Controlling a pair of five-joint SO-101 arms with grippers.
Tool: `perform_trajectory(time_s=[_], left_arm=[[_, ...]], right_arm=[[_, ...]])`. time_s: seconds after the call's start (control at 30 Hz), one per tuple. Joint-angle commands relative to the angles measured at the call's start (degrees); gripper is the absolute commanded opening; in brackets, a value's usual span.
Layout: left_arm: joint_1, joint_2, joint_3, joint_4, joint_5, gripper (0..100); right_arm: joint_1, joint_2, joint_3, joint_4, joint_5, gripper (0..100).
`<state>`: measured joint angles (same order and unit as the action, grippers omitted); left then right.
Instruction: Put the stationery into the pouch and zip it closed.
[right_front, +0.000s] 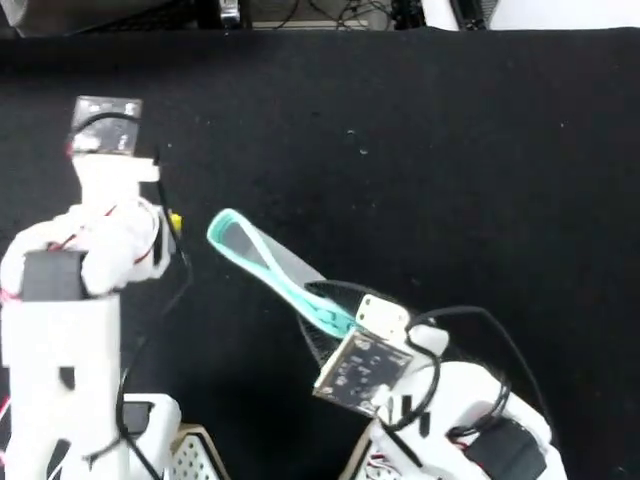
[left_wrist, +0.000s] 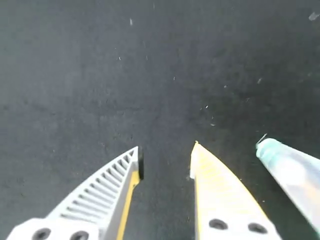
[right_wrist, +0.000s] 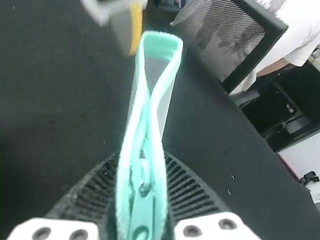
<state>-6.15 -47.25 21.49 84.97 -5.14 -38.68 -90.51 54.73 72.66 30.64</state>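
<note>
Your right gripper is clamped on one end of the pouch, and the rest juts out ahead toward your left gripper, which is spread and empty just beside the tip. The teal edges look parted past the grip, so zipping seems left to do. Whether the stationery is inside is hard to tell.

Clear pouch, teal zip edge, held aloft, mouth open

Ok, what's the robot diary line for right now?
right gripper: shut on pouch | left gripper: open, empty, beside pouch's far end | pouch: looks unzipped
</note>
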Motion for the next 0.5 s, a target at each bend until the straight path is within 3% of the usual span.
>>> perform_trajectory(time_s=[0.0,0.1,0.47], left_arm=[[2.2,-1.8,-9.6,5.9,-0.6,20],[5.1,0.2,-14.2,9.7,-0.6,26],[11.5,1.1,-29.3,15.8,-0.6,25]], right_arm=[[0.1,0.6,4.1,0.0,1.3,1.2],[0.1,0.6,4.1,0.1,2.5,1.2],[0.1,0.6,4.1,1.0,2.4,1.2]])
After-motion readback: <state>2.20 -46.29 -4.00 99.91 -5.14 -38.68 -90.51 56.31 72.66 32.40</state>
